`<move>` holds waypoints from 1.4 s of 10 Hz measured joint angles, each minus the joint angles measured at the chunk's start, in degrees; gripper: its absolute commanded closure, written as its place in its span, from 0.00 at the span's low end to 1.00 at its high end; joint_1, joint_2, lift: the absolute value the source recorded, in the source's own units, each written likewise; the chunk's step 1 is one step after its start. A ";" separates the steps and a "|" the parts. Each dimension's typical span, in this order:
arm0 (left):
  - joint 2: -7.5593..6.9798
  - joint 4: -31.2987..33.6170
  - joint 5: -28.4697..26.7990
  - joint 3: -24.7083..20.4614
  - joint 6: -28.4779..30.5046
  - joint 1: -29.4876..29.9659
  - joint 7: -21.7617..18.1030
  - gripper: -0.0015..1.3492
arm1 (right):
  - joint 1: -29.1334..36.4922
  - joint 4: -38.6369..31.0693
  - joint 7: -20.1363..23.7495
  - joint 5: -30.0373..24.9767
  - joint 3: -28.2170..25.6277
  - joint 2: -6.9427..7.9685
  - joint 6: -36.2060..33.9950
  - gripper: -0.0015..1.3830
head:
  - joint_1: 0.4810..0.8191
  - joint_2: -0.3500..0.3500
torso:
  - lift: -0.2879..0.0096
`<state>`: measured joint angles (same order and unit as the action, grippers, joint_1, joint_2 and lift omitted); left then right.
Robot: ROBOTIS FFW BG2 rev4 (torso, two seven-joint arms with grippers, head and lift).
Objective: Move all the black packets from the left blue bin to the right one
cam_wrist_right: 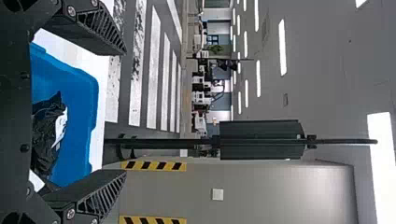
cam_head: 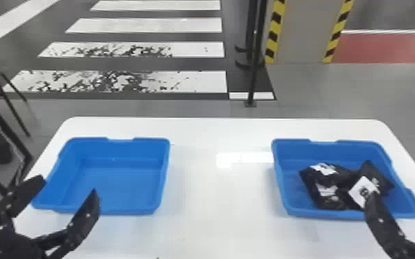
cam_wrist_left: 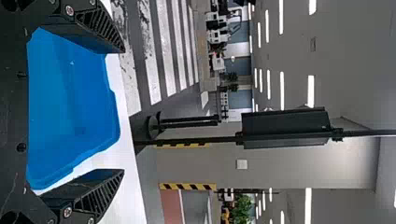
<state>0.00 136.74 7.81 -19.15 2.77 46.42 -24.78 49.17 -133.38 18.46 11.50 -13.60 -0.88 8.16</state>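
My left gripper (cam_head: 69, 187) stands open over the near left edge of the left blue bin (cam_head: 113, 210), whose inside shows bare blue. In the left wrist view the open left gripper (cam_wrist_left: 122, 112) has the left bin (cam_wrist_left: 79, 102) between and beyond its fingers. Several black packets (cam_head: 325, 186) with white labels lie heaped in the right blue bin (cam_head: 337, 214). At that bin's near side is my right gripper (cam_head: 403, 193), open. The right wrist view shows the right gripper (cam_wrist_right: 124, 112) with nothing between its fingers, near the packets (cam_wrist_right: 44, 135) in the right bin (cam_wrist_right: 79, 112).
Both bins stand on a white table (cam_head: 196, 220), with a wide stretch of tabletop between them. Beyond its far edge a black pole (cam_head: 254, 69) rises from the floor, and a chair (cam_head: 0, 86) is at the left.
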 measured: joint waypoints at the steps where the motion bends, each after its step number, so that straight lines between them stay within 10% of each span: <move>1: 0.00 -0.08 0.10 0.05 0.03 -0.01 0.00 0.10 | -0.01 0.00 0.00 0.05 0.00 -0.01 0.00 0.09 | 0.63 0.54 | 0.50; 14: 0.00 -0.55 1.08 0.30 0.49 0.10 0.00 0.10 | 0.05 0.41 -0.02 1.15 0.12 -0.09 -0.57 0.09 | 0.63 0.53 | 0.50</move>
<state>0.00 136.19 8.89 -18.85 3.26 46.52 -24.78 49.21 -132.97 18.44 12.65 -13.48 -0.97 7.59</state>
